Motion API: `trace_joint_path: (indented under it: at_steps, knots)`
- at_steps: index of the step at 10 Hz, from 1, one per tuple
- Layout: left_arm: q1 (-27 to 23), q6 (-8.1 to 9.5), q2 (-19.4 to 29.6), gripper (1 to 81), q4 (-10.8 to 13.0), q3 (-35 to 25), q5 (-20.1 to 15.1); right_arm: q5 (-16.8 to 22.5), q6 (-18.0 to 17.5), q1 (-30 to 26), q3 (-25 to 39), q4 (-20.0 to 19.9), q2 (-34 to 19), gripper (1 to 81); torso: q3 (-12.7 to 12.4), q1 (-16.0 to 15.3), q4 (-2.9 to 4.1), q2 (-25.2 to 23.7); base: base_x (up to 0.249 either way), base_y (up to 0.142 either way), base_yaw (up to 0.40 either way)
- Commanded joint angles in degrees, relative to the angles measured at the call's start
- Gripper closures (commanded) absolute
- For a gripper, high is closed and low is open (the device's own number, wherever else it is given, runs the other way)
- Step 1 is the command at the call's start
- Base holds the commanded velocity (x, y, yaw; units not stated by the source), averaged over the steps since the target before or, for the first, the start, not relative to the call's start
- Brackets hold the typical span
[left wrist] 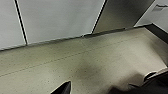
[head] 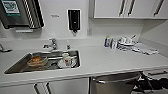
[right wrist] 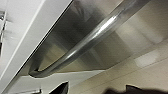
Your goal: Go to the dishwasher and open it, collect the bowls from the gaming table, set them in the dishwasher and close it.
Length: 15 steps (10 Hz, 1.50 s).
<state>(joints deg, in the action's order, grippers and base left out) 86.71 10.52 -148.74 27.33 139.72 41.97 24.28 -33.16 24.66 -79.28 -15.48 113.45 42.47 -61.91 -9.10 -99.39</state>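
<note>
dishwasher (head: 113, 83): lower front cut off by frame edge
countertop items (head: 125, 42): too blurred to identify

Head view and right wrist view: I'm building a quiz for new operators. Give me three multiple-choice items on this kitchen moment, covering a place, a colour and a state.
1. Where is the brushed stainless-steel dishwasher front?
A. under the white countertop
B. above the sink
C. on the floor's far side

2. Colour of the wall-mounted soap dispenser?
A. red
B. black
C. green

3. The steel sink basin is:
A. holding dishes
B. covered by a lid
C. full of foam

A: its top edge sits below the counter.
B: dark box on the white wall.
A: a mug and dishes lie inside.
</note>
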Motion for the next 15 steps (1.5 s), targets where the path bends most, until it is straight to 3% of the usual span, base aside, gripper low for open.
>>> trace_joint_path:
  at_steps: [1, 5, 7, 8, 9, 11, 14, 15]
  knots:
    - [-2.5, -0.06, 2.2, 1.0, 0.3, 0.4, -0.5, 4.4, -6.6, -9.6, -1.4, -1.7, -1.8, 1.0, 0.0, 0.0, 0.0, 0.0, 0.0, 0.0, 0.0]
    - [-2.5, -0.06, 2.1, 1.0, 0.3, 0.5, -0.6, 7.3, -18.2, -13.0, -6.1, -1.0, 0.5, 1.0, 0.0, 0.0, 0.0, 0.0, 0.0, 0.0, 0.0]
    - [-2.4, -0.24, 2.0, 1.0, 1.2, 1.9, 2.7, 10.2, -19.7, -15.1, -9.0, -0.5, 3.5, 1.0, 0.0, 0.0, 0.0, 0.0, 0.0, 0.0, 0.0]
    - [-2.3, -0.68, 1.7, 1.0, 3.0, 3.5, 6.2, 10.7, -19.8, -15.1, -10.4, -0.5, 5.2, 1.0, 0.0, 0.0, 0.0, 0.0, 0.0, 0.0, 0.0]
    - [-2.4, -0.68, 1.4, 1.0, 6.7, 5.4, 6.6, 11.1, -19.9, -15.0, -11.9, -0.5, 6.4, 1.0, 0.0, 0.0, 0.0, 0.0, 0.0, 0.0, 0.0]
    - [-3.0, -0.68, 0.7, 1.0, 10.1, 9.1, 6.7, 12.5, -19.9, -14.8, -13.7, -0.5, 8.0, 1.0, 0.0, 0.0, 0.0, 0.0, 0.0, 0.0, 0.0]
    - [-5.7, -0.51, -1.5, 1.0, 18.6, 13.8, 6.6, 13.8, -19.9, -14.1, -16.8, -0.3, 10.5, 1.0, 0.0, 0.0, 0.0, 0.0, 0.0, 0.0, 0.0]
    - [-6.5, -0.15, -1.9, 1.0, 19.5, 15.1, 6.7, 14.4, -20.1, -14.1, -18.0, -0.4, 11.4, 1.0, 0.0, 0.0, 0.0, 0.0, 0.0, 0.0, 0.0]
